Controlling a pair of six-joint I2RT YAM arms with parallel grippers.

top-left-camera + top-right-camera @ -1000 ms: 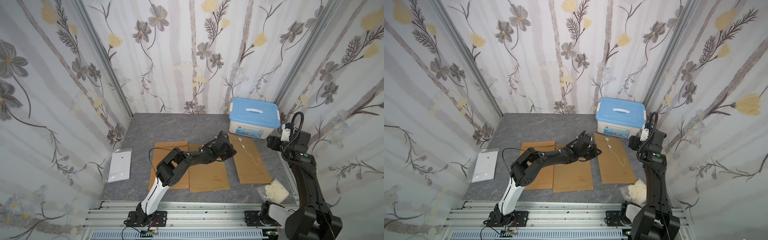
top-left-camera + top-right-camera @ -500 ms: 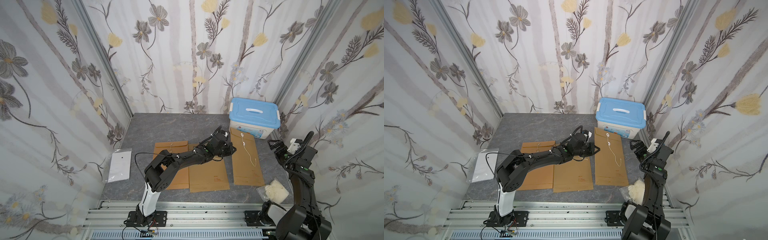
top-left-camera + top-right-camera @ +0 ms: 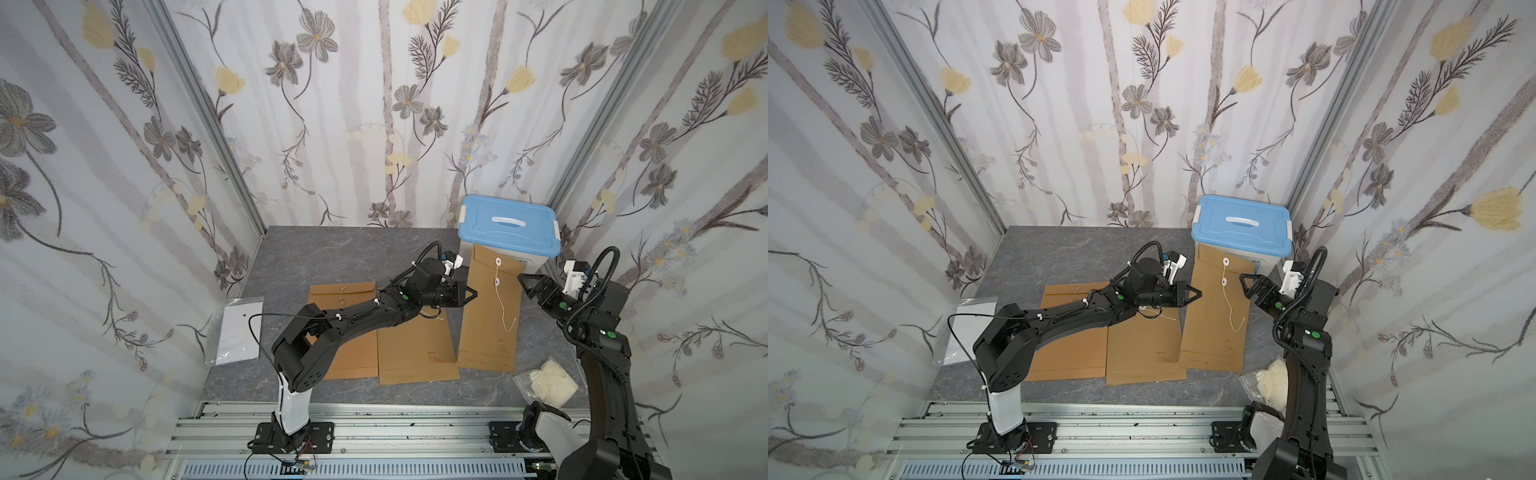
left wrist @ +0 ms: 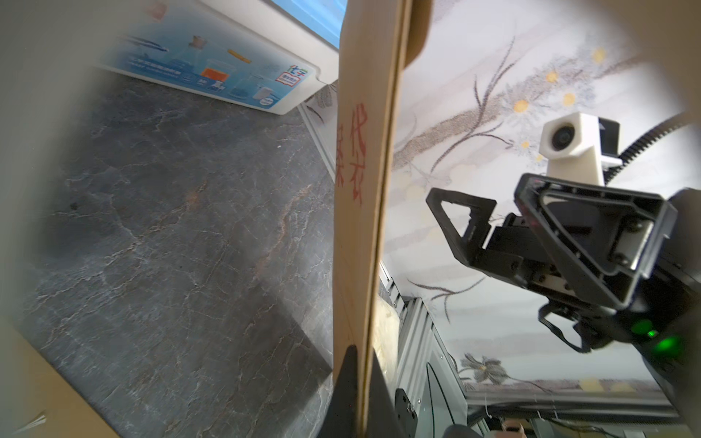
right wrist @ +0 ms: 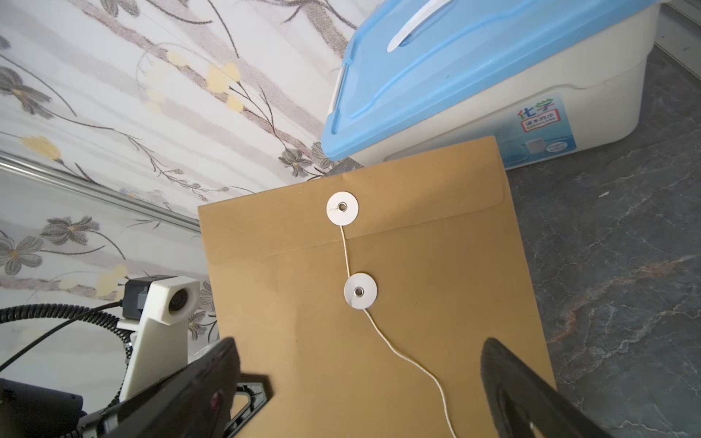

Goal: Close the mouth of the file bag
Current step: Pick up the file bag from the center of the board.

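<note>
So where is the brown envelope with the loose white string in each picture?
Top views: file bag, right of centre, in front of the blue-lidded box.
Left wrist: edge-on, a tall brown strip down the middle.
Right wrist: face-on, filling the centre.
Shared landmark: that blue-lidded box, by its flap end.

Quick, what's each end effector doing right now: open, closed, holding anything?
Left end effector: closed on the edge of the file bag.
Right end effector: open, holding nothing.

Left claw (image 3: 473, 294) pinched closed, arm outstretched, right claw (image 3: 524, 284) spread wide
</note>
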